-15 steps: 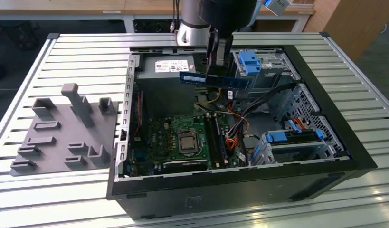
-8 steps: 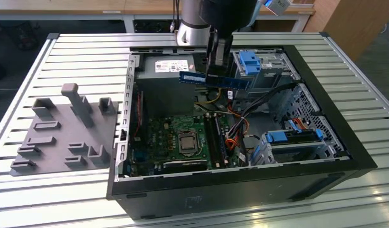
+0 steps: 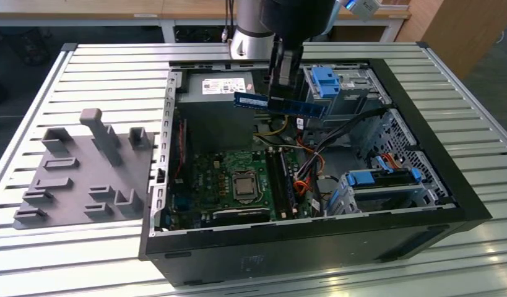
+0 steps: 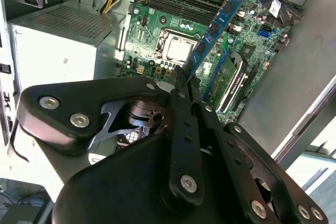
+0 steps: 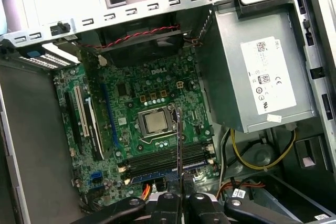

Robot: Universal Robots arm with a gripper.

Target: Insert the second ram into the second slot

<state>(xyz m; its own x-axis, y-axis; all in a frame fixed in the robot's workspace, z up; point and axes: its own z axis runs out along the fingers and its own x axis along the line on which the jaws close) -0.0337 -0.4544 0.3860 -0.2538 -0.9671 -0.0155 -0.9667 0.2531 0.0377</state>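
Over the far part of the black tower computer case (image 3: 319,257), which lies on its side, panel off, mid-way along the slatted aluminium table (image 3: 112,80): arm hangs in from above. The gripper (image 3: 284,93) is clenched on the second ram (image 3: 307,107), a thin, long blue circuit-board stick with a small white label.

Stick roughly level, jutting out to both sides of the fingers. It sits between the grey metal power-supply box (image 3: 216,93) and the light-blue plastic drive-bay latches (image 3: 324,79), well above the green motherboard (image 3: 212,179). Touching nothing but the gripper.

Second wrist view: gripper (image 4: 185,77) closed flat on the stick's (image 4: 218,24) two faces. Judged reason: this leaves the contact edge free for seating.

First wrist view: the stick (image 5: 179,140) runs edge-on out of the gripper (image 5: 179,198) as a thin line. It passes over the bank of dark memory slots (image 5: 168,157) beside the square processor socket (image 5: 156,123).

In the exterior view the stick lies roughly across the run of the slots (image 3: 280,179), not along it, so it is not yet lined up or lowered.

Case on its side turns the slots upward, probably for access from above.

Blue strip along the bank's side away from the socket, possibly a stick already seated. Cannot tell.

Grey plastic fixture block (image 3: 80,173) near the table's edge on the exterior view's left.
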